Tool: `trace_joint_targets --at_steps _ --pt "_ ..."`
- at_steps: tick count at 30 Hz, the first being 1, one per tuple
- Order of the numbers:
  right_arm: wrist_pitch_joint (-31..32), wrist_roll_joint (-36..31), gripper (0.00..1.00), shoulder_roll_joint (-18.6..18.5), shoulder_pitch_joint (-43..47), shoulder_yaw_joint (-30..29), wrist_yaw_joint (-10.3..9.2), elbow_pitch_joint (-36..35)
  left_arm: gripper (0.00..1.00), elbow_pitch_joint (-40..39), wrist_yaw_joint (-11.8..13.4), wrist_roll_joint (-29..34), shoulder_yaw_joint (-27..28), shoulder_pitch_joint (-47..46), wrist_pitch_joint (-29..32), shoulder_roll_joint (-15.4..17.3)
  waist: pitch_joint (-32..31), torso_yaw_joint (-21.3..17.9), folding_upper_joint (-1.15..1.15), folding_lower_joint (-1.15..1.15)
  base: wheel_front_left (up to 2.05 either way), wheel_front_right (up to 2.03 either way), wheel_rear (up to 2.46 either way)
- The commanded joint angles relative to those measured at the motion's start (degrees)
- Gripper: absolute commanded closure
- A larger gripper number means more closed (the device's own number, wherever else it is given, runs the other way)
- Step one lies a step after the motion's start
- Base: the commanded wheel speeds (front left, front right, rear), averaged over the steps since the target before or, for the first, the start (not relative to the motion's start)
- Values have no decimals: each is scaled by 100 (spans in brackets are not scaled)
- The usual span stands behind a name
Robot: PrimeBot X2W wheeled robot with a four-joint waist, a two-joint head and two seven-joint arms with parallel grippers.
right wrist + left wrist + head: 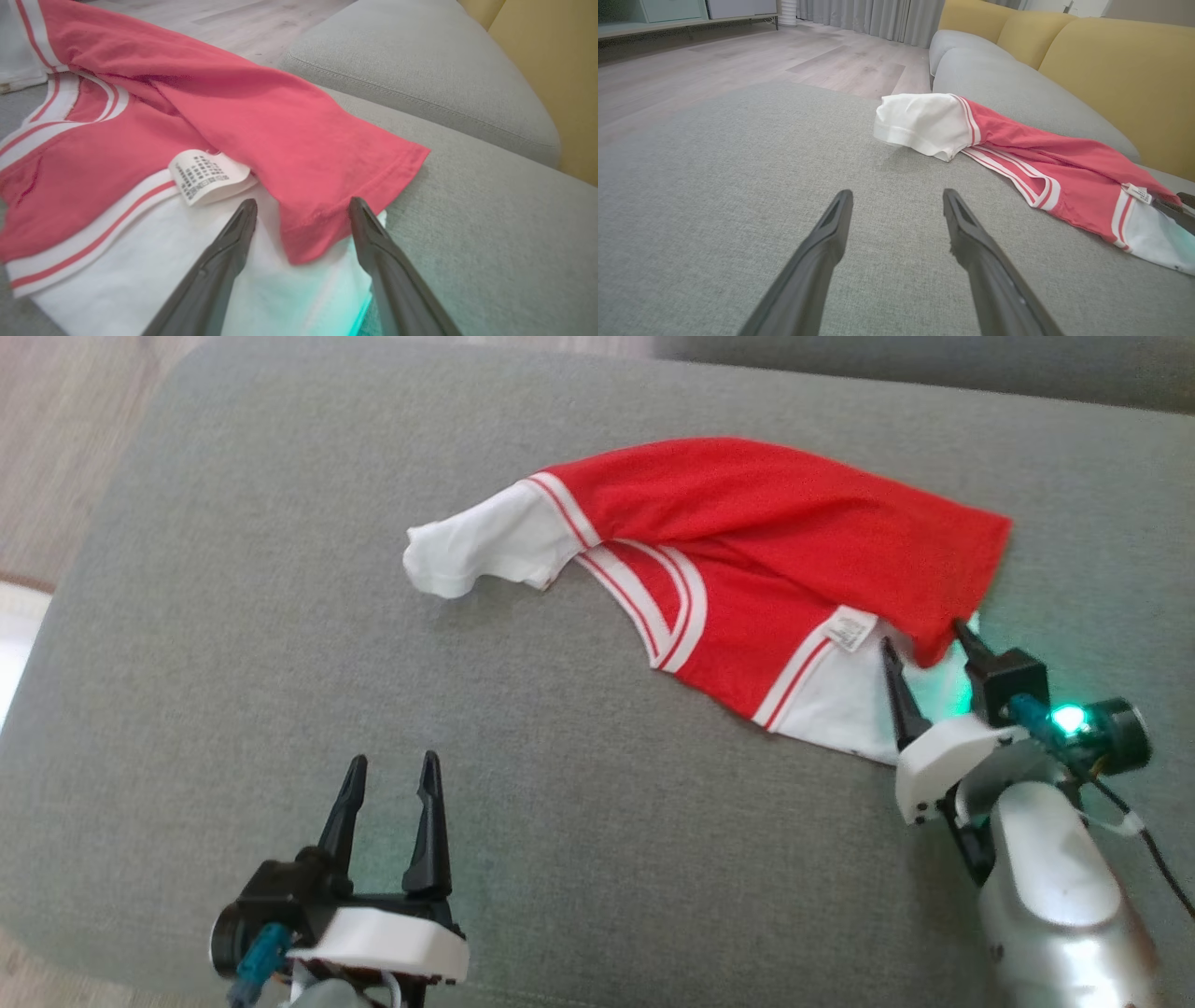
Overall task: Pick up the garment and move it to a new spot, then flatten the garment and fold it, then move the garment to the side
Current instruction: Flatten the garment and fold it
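The garment (747,551) is a red shirt with white sleeves and white-striped trim, lying crumpled on the grey cushion (280,616). My right gripper (924,649) is open at its near right corner, its two fingers standing either side of a red hem fold (303,233) above the white sleeve (140,280). A white care label (205,179) lies just ahead of the left finger. My left gripper (390,775) is open over bare cushion, well short of the garment's white sleeve (920,121).
The grey cushion ends at the left, with wooden floor (761,51) beyond. A second grey cushion (420,79) and yellow backrests (1115,70) lie past the garment. Bare cushion spreads between my two grippers.
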Motion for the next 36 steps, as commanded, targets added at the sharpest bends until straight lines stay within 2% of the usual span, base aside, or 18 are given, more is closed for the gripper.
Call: trace_joint_targets --at_steps 1,6,8,9,10,11,12,13,19,25,33,36 --pt "-102 -181 0 -14 -306 -1 -4 2 0 -106 -44 55 225 -271 -48 1 111 108 0 -1 0 0 0" --pt "-338 -549 0 -14 -578 -399 -4 241 0 -65 -79 88 281 -282 -64 -48 172 121 0 -1 0 0 0" --pt "-465 -561 49 -14 -674 -469 -4 271 0 -53 -84 101 304 -277 -68 -64 177 83 0 -1 0 0 0" --pt "-509 -566 63 -14 -710 -486 -4 287 0 -46 -92 108 309 -277 -69 -72 174 60 0 -1 0 0 0" --pt "-552 -577 67 -14 -742 -491 -4 288 0 -40 -91 116 316 -275 -70 -83 166 27 0 -1 0 0 0" --pt "-591 -570 78 -14 -767 -495 -4 278 0 -37 -91 124 318 -275 -71 -97 156 3 0 -1 0 0 0" --pt "-623 -544 96 -14 -788 -477 -4 272 0 -33 -93 130 320 -271 -72 -105 143 -32 0 -1 0 0 0" --pt "-653 -515 100 -14 -807 -450 -4 245 0 -30 -96 134 324 -266 -73 -112 130 -68 0 -1 0 0 0" --pt "-754 -266 100 -14 -634 -86 -4 -178 0 52 -137 134 377 -215 -76 -104 -77 -348 0 -1 0 0 0" --pt "-771 -66 100 -14 163 270 -4 -1165 0 97 -139 111 427 -93 -78 -91 -424 -730 0 -1 0 0 0" --pt "-417 -35 100 -14 1455 89 -4 -2576 0 17 -104 88 493 27 -79 -23 -634 -1092 0 -1 0 0 0" --pt "-256 -49 100 -14 1853 43 -4 -2861 0 -14 -103 88 491 27 -77 2 -595 -1126 0 -1 0 0 0"
